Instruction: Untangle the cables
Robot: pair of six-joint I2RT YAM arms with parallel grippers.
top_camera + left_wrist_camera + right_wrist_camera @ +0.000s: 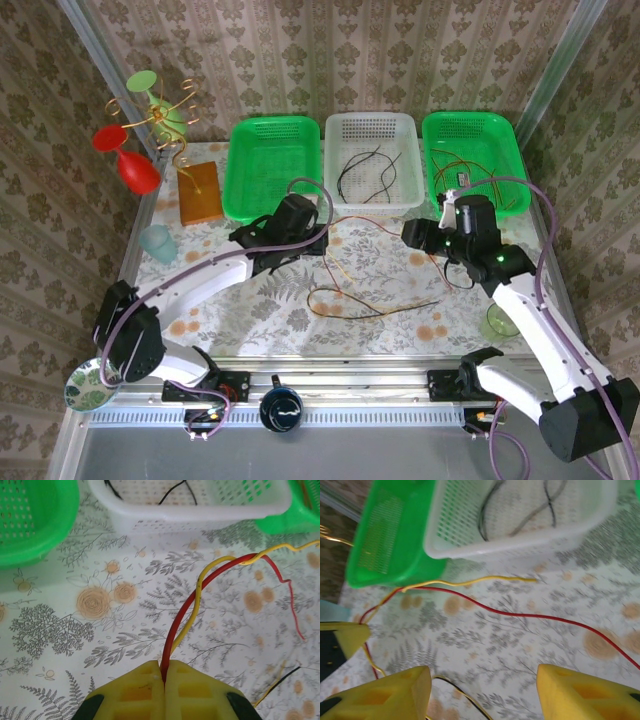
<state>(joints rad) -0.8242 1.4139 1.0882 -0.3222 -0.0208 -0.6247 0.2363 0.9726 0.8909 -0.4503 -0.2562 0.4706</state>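
Observation:
Yellow and black cables (352,300) lie looped together on the flowered table between the arms. My left gripper (164,677) is shut on the red cable (187,611), which rises from the pads twisted with a yellow cable (199,592). From above, the left gripper (322,244) sits just in front of the baskets. The red cable (520,615) runs across the table ahead of my right gripper (482,680), which is open with nothing between its fingers. A yellow cable (470,582) lies beyond it. A black cable (465,695) passes below the right gripper's left finger. The right gripper (412,236) faces left.
A white basket (405,125) holds black cables, a right green basket (505,130) holds more cables, and a left green basket (240,195) stands beside them. Wine glasses on a wire stand (150,130), an orange block (199,193), a teal cup (157,243) and a green cup (497,322) line the table's sides.

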